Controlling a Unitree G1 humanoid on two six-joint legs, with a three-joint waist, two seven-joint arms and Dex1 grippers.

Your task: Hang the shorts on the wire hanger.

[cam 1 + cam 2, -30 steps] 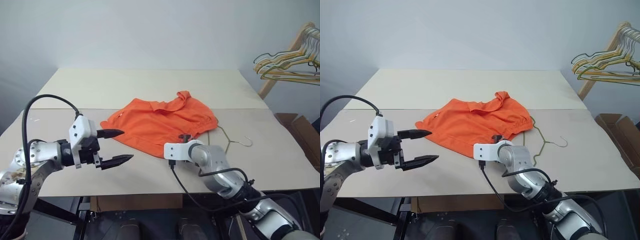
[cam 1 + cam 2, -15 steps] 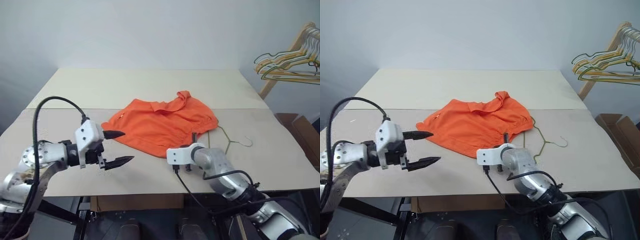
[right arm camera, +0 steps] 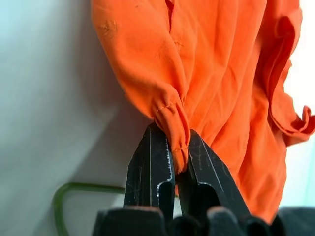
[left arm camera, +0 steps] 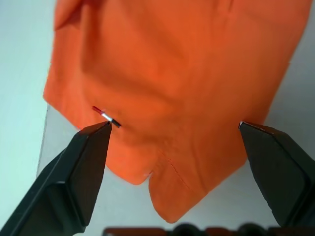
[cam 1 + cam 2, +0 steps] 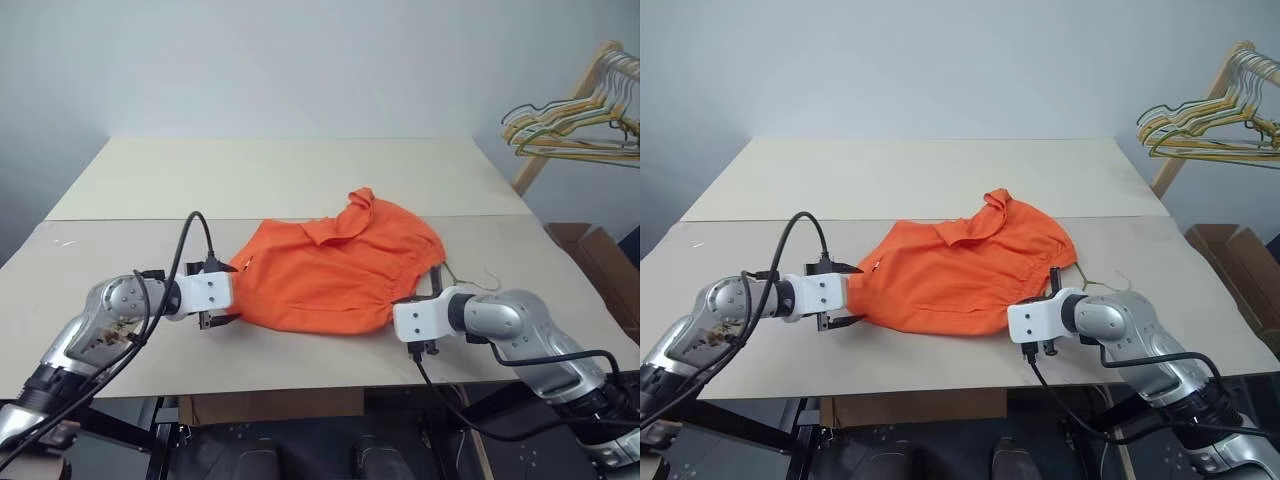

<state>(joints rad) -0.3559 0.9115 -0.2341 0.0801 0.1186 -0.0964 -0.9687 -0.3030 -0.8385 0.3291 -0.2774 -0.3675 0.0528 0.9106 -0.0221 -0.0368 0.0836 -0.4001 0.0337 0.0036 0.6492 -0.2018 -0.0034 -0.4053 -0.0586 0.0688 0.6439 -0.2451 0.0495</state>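
Shorts lie crumpled mid-frame on the table, covering most of the wire hanger. Right gripper pinches the waistband edge; left gripper, fingers spread, straddles the opposite hem. Best: close left squarely, then lift both evenly.

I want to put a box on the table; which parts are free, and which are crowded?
Free: the far half of the table behind the shorts, and its left end. Crowded: the near middle, with the left gripper at the shorts' left edge, the right gripper pinching their right edge, and the hanger beside it.
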